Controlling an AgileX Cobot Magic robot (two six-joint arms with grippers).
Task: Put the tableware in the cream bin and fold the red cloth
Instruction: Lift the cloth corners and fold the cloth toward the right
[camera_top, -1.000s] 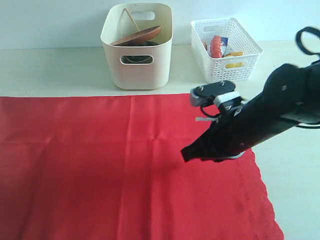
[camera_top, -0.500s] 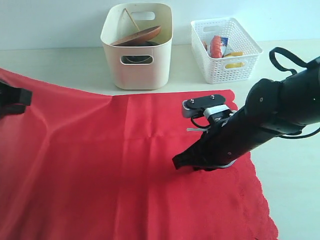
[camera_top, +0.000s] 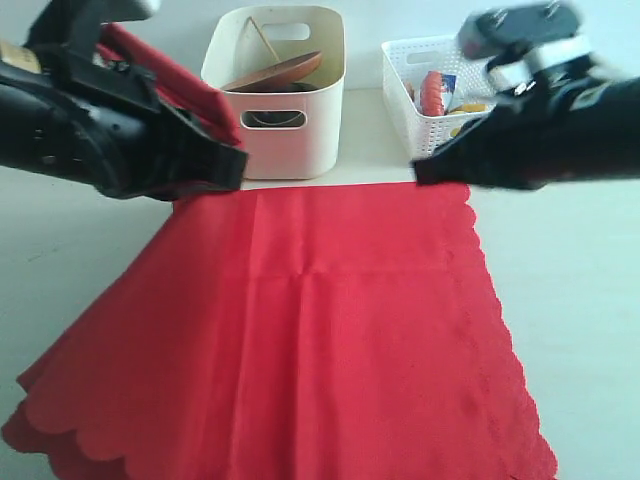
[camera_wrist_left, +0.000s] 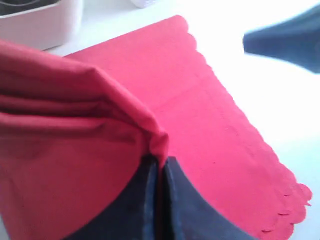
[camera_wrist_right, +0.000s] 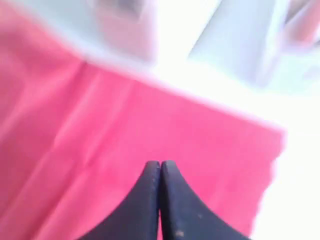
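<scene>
The red cloth (camera_top: 330, 330) lies on the table, its left side pulled up and inward. My left gripper (camera_top: 235, 160) is shut on a bunched fold of the cloth (camera_wrist_left: 100, 100), held raised just left of the cream bin (camera_top: 275, 140); the left wrist view shows the fabric pinched in the gripper (camera_wrist_left: 160, 162). My right gripper (camera_top: 420, 172) is shut above the right part of the cloth. In the right wrist view the gripper (camera_wrist_right: 160, 165) hangs over flat cloth with nothing bunched in it. The brown wooden plate (camera_top: 280, 72) and chopsticks (camera_top: 262, 38) sit in the bin.
A white lattice basket (camera_top: 450, 100) with food items stands right of the bin, just behind my right arm. The cloth's scalloped edges (camera_top: 500, 330) run along its right side and near left corner. Bare pale table lies to the left and right of the cloth.
My left arm has come in holding the cloth's left side and carried it up toward the bin. My right gripper has lifted up off the cloth.
</scene>
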